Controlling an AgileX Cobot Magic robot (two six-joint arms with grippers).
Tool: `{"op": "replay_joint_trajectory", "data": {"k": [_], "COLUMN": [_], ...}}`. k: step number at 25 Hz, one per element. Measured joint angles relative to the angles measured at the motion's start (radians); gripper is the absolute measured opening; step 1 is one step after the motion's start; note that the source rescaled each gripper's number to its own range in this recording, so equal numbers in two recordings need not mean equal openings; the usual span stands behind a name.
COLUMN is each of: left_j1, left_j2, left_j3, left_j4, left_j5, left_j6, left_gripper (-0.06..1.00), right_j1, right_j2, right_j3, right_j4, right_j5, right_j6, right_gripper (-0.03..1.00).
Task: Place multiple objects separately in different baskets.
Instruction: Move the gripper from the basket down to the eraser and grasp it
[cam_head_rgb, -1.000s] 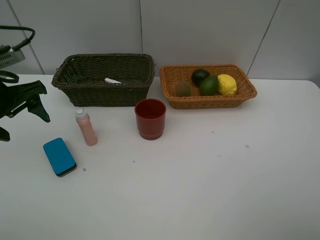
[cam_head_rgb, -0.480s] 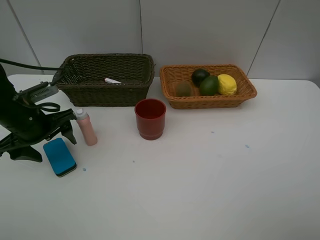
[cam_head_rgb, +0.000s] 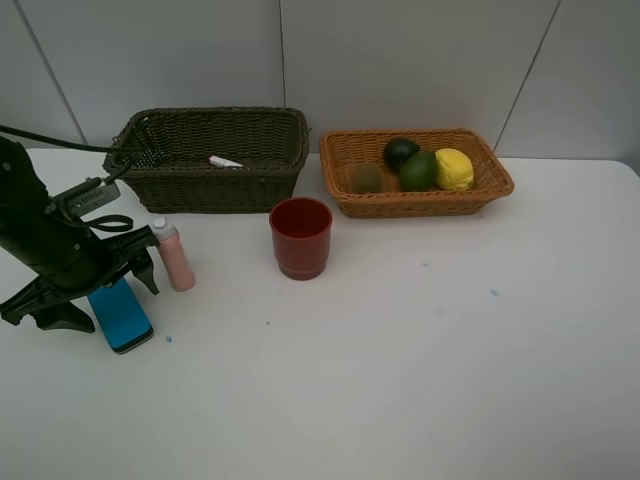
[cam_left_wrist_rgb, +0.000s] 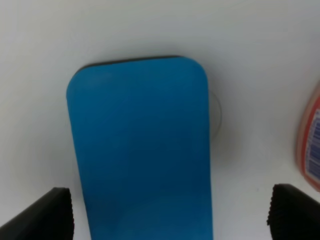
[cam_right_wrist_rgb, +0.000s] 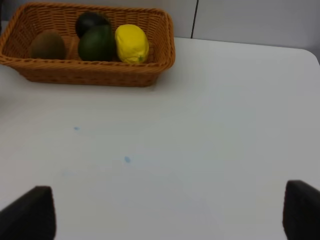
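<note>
light: bright, even, diffuse, from above | shadows: faint and soft, pooled under the cup (cam_head_rgb: 300, 245) and the arm (cam_head_rgb: 40, 245) at 9 o'clock of the high view | focus: high view sharp; left wrist view soft, eraser (cam_left_wrist_rgb: 140, 150) close and blurred | table (cam_head_rgb: 420, 360): washed-out white

Pink bottle (cam_head_rgb: 176, 258) obstacle just beside blue eraser (cam_head_rgb: 122, 315).

Found a deep dark olive-brown wicker basket (cam_head_rgb: 205, 185) at the back left of the white table (cam_head_rgb: 400, 350), with a white marker (cam_head_rgb: 224, 161) inside. Saw beside it, to the right, a shallow light orange wicker basket (cam_head_rgb: 420, 205) holding a brown kiwi (cam_head_rgb: 366, 178), dark mangosteen (cam_head_rgb: 399, 152), green round fruit (cam_head_rgb: 418, 171) and yellow lemon (cam_head_rgb: 453, 169). Noted a red cup (cam_head_rgb: 300, 238) before the gap between them, a pink white-capped bottle (cam_head_rgb: 175, 258) further left, and a blue eraser (cam_head_rgb: 125, 318) just before that.
</note>
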Motion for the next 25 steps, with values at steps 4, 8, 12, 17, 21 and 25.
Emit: {"op": "replay_joint_trajectory", "data": {"k": [4, 8, 12, 17, 21, 25], "left_j1": [0.0, 0.0, 0.0, 0.0, 0.0, 0.0], "left_j2": [0.001, 0.021, 0.049, 0.053, 0.053, 0.055], "left_j3": [0.0, 0.0, -0.001, -0.001, -0.001, -0.002], "left_j4": [0.0, 0.0, 0.0, 0.0, 0.0, 0.004], "left_j5": [0.0, 0.001, 0.006, 0.007, 0.007, 0.01], "left_j6": [-0.004, -0.005, -0.006, -0.005, -0.007, -0.007], "left_gripper": [1.0, 1.0, 1.0, 1.0, 1.0, 0.83], "right_j1": [0.0, 0.0, 0.0, 0.0, 0.0, 0.0], "right_j2": [0.0, 0.0, 0.0, 0.0, 0.0, 0.0], "right_j3": [0.0, 0.0, 0.0, 0.0, 0.0, 0.0], "right_j4": [0.0, 0.0, 0.0, 0.0, 0.0, 0.0], "right_j5": [0.0, 0.0, 0.0, 0.0, 0.0, 0.0], "right_j6": [0.0, 0.0, 0.0, 0.0, 0.0, 0.0], "right_gripper": [1.0, 1.0, 1.0, 1.0, 1.0, 1.0]}}
